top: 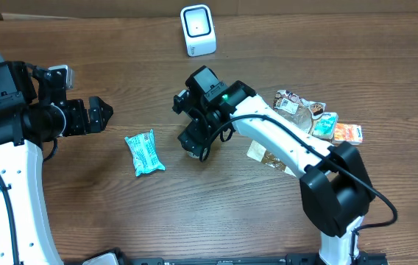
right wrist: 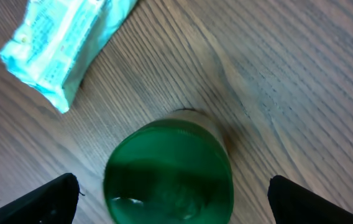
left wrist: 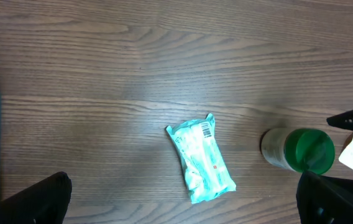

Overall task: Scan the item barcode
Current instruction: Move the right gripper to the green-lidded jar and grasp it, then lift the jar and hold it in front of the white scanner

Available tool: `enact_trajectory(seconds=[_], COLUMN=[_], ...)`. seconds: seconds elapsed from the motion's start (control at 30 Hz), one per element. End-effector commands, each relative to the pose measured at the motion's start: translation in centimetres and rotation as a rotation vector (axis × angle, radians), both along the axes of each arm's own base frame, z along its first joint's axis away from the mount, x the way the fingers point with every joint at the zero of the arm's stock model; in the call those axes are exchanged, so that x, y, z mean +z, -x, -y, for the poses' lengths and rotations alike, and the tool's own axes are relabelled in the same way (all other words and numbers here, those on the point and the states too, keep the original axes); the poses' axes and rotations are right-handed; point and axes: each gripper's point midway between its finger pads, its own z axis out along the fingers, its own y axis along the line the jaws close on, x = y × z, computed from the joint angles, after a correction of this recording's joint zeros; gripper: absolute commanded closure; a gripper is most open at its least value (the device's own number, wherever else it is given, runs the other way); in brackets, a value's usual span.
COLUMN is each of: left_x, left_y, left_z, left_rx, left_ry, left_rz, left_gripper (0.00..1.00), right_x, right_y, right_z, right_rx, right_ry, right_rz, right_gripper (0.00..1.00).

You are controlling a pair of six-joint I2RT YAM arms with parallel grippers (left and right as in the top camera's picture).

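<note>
- Both pairs of jaws are held wide open, empty.
- Jar under right jaws could be tipped if clipped.
- Label may be missed by scanner.

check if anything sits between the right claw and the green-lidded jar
Nothing visible does. The right claw hangs open directly over the green-lidded jar, with only air above the lid. The teal packet lies flat off to one side, apart from the jar.
</note>
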Motion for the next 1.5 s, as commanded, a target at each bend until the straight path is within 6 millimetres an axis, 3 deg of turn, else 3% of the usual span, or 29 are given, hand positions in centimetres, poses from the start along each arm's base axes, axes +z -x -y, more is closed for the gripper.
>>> enact_trajectory(seconds=[0.0,0.67,0.83,1.13,1.3,1.47], left_x=[0.3,0.3,0.3,0.3,0.3,0.3], left_y=[-0.1,-0.1,-0.1,-0.1,-0.1,-0.1], left_z=[0.1,0.1,0.1,0.1,0.1,0.1], left_rx=[-0.016,-0.017,-0.016,-0.016,-0.017,-0.017], left_ry=[-0.009,-0.01,-0.01,-0.009,-0.01,-0.009], left_rz=[0.011,0.011,0.011,0.011,0.011,0.011], left_gripper=[0.0,0.0,0.0,0.0,0.0,0.0], right_x=[-2.2,-4.1,-4.1,-4.0,-2.3,1.8], right_y=[0.2,0.3,0.1,0.0,-0.4,-1.1], right_z=[0.1,0.1,0.0,0.0,-0.4,-1.0], right_rx=[0.044,0.044,0.043,0.03,-0.067,-0.156], right_ry=[0.039,0.044,0.04,0.036,0.022,-0.007], right_rz=[-0.016,-0.023,-0.018,-0.019,-0.049,-0.077], right_gripper=[0.03,0.04,0.14,0.43,0.44,0.5])
